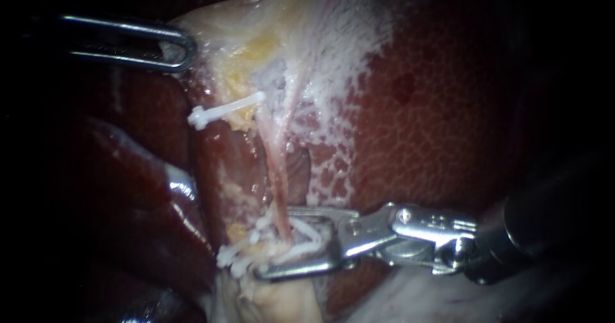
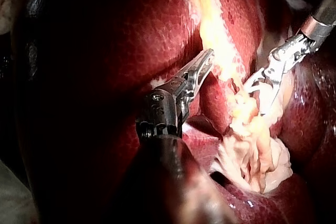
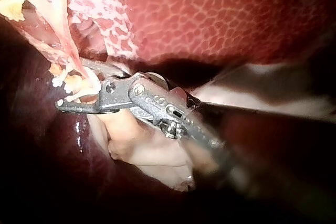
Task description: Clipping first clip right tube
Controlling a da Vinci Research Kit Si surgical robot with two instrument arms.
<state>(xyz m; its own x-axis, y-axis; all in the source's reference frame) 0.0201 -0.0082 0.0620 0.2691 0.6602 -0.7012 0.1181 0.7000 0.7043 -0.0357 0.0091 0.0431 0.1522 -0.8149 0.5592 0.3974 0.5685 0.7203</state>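
Note:
A thin pink tube (image 1: 279, 182) runs down from the pale, yellowish gallbladder tissue (image 1: 256, 41) between lobes of liver (image 1: 448, 105). One white clip (image 1: 224, 110) lies to the left of its upper part. Low on the tube, my right instrument (image 1: 278, 243) straddles it; its jaws stand apart and hold a white clip (image 1: 302, 233) that arches round the tube. The right wrist view shows the same grip (image 3: 71, 83). Several white clip ends (image 1: 240, 254) bunch just to the left. My left instrument (image 1: 182, 46) is shut on the edge of the gallbladder tissue, also seen in the left wrist view (image 2: 209, 56).
Dark red liver (image 1: 141, 195) bulges at the lower left, close beside the tube. A whitish web of tissue (image 1: 339, 86) spreads over the liver to the tube's right. Pale frayed tissue (image 2: 257, 156) hangs below the clipped spot.

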